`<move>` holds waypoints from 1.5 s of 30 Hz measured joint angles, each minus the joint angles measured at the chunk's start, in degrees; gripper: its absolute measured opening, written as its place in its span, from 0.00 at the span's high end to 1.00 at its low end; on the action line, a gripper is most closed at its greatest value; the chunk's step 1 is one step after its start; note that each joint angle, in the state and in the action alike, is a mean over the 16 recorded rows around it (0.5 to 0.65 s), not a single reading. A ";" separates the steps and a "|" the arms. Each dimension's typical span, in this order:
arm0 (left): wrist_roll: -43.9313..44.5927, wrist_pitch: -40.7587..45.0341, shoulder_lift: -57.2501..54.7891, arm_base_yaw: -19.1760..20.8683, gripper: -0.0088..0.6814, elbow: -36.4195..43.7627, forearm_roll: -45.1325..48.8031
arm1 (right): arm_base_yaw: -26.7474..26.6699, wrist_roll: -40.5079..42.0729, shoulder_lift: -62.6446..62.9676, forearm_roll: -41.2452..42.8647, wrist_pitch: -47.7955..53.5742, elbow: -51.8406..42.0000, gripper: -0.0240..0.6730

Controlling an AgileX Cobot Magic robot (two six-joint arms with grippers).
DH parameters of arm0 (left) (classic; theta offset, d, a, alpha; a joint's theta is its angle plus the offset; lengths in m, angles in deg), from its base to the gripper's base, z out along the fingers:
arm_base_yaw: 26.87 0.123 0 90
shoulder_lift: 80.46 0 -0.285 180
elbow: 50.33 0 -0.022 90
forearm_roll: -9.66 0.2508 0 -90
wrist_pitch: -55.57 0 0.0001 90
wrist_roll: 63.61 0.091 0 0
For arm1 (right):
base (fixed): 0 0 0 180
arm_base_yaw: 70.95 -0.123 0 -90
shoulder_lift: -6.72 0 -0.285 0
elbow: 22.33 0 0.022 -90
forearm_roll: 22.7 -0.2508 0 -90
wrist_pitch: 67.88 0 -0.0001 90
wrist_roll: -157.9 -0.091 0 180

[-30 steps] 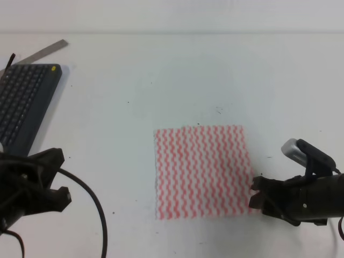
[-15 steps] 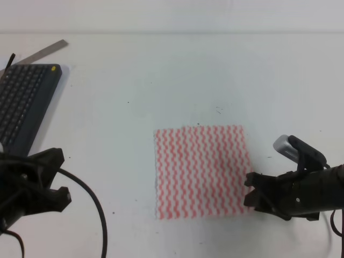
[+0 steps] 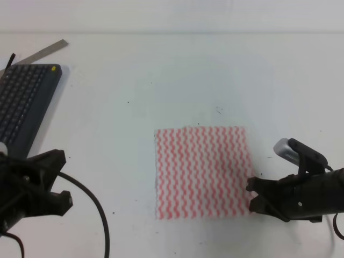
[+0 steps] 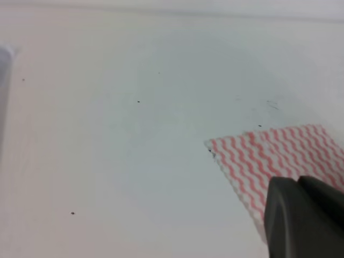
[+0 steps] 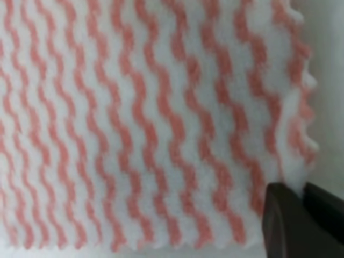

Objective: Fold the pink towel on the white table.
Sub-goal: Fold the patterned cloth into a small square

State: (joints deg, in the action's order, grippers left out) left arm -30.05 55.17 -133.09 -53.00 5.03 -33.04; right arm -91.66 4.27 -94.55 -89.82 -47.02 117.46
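The pink towel (image 3: 201,172) lies flat and unfolded on the white table (image 3: 161,75), right of centre. My right gripper (image 3: 252,196) is low at the towel's lower right corner, its two fingers together and touching the cloth's edge. In the right wrist view the towel (image 5: 145,123) fills the frame, with one dark finger (image 5: 290,220) at its scalloped right border. My left gripper (image 3: 62,178) stands closed at the front left, far from the towel. The left wrist view shows the towel's corner (image 4: 274,156) beyond a dark finger (image 4: 301,220).
A black keyboard (image 3: 24,105) lies along the left edge, with a grey metal strip (image 3: 45,51) behind it. A black cable (image 3: 91,209) loops from the left arm. Tiny dark specks (image 3: 219,110) dot the tabletop behind the towel.
My right gripper has barely moved and is still at the towel's lower right corner. The towel stays flat. The left arm has barely moved.
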 joint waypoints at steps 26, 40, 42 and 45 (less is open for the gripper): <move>47.56 17.24 -13.40 -1.92 0.93 -7.56 -15.51 | -0.01 4.55 5.18 -7.67 0.21 2.93 0.97; 71.31 12.32 -24.57 -8.97 0.93 -9.06 -31.76 | -0.01 8.91 5.05 -15.01 -1.29 3.23 0.97; 71.74 12.02 -26.14 -9.38 0.93 -9.72 -32.67 | -0.01 9.81 4.95 -16.02 -1.40 3.23 0.97; 72.16 12.44 -28.46 -9.62 0.93 -10.86 -33.57 | -0.01 11.14 4.64 -17.53 -1.35 3.22 0.97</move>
State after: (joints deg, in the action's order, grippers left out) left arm 42.10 67.60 -161.55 -62.62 -5.82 -66.61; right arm -91.68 15.41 -89.91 -107.35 -48.37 120.69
